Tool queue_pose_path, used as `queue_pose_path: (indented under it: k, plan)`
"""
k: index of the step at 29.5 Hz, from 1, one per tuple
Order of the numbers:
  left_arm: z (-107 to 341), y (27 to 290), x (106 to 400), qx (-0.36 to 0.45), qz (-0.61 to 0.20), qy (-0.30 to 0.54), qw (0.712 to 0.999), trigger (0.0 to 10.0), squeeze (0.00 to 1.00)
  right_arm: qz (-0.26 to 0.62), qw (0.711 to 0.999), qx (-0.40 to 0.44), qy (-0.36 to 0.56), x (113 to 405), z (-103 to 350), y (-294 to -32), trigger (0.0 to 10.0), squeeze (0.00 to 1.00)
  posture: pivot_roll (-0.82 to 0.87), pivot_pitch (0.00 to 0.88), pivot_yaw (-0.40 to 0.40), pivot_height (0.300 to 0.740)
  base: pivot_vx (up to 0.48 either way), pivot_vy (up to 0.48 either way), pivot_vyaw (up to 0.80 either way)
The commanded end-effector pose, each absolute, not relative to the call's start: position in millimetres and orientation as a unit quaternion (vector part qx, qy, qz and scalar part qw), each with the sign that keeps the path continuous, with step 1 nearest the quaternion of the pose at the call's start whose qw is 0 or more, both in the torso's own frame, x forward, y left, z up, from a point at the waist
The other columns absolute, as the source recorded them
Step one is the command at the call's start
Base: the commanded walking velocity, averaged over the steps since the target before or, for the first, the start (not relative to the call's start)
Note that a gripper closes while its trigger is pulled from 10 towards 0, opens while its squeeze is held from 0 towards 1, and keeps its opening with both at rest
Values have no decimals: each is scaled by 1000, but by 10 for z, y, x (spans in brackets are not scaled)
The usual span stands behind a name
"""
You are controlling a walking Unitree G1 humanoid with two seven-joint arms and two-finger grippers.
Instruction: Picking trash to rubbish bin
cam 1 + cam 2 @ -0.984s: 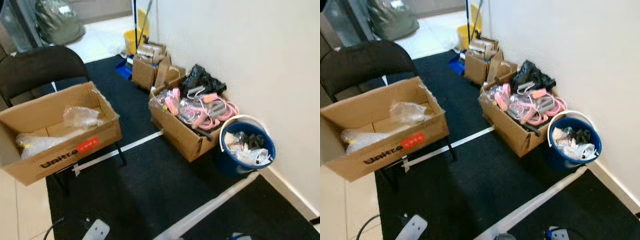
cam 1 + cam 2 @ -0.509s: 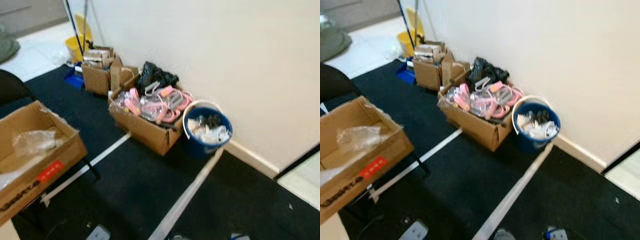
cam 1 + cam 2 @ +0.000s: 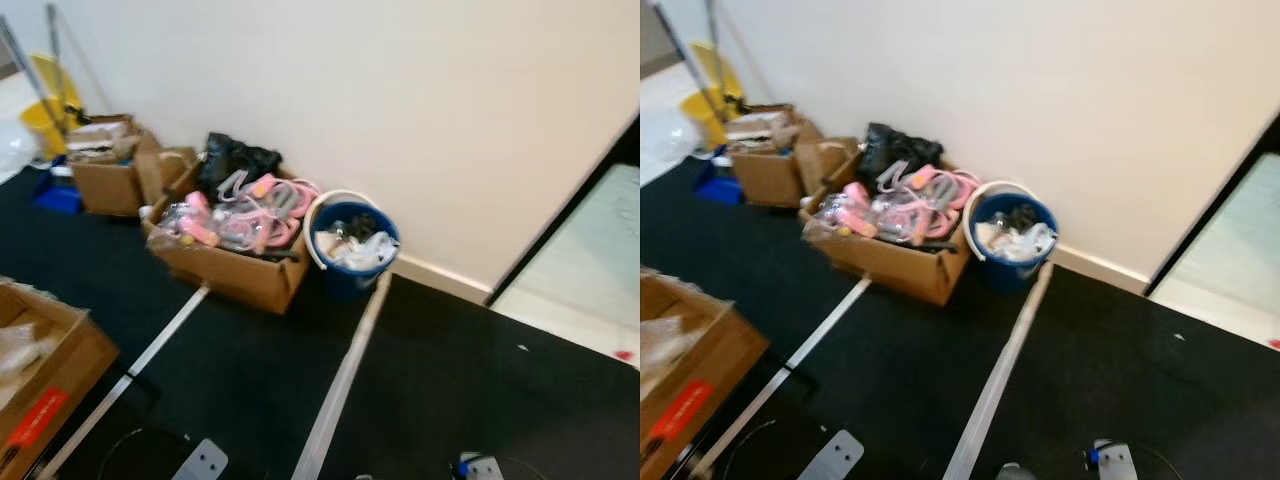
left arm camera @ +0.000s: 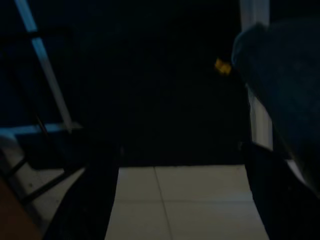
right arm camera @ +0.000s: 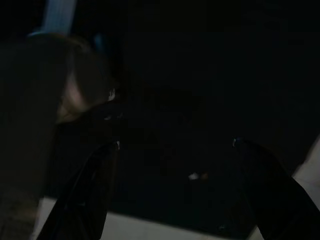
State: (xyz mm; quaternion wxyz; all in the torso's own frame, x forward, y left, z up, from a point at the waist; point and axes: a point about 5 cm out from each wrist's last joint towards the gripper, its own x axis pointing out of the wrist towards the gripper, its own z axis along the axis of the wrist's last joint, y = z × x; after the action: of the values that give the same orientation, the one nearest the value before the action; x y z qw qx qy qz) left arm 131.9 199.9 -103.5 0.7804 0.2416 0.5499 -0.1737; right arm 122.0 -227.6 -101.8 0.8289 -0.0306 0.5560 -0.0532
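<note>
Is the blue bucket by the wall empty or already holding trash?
Holding trash: the blue bucket stands upright, with white and dark crumpled scraps heaped up to its rim.

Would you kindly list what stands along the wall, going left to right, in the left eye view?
Yellow mop bucket → small cardboard box → box of pink items → blue bucket → dark doorway.

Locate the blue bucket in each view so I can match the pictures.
Left eye view: the blue bucket stands against the wall, just right of the cardboard box of pink items.
Right eye view: same spot, by the wall, right of that box.
Left wrist view: too dark to make it out.
Right wrist view: too dark to tell.
Shared landmark: the cardboard box of pink items.
</note>
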Motion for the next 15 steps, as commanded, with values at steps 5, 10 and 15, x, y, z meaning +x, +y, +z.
queue_pose_path:
  k: [5,10,15]
  plan:
    - [-1091,1920,1170,227,-192,568,768,10000,0,-58,815,-28,576,1074,-1056,-2301,10000,0,-54,136,26,740,0,0,-783]
    - [-1092,1915,1170,227,-194,568,767,10000,0,-56,815,-31,576,1074,-1051,-2319,10000,0,-54,125,29,740,0,0,-784]
    - [-1088,1909,1189,228,-196,567,767,10000,0,-55,816,-33,574,1082,-1046,-2333,10000,0,-44,111,30,740,0,0,-785]
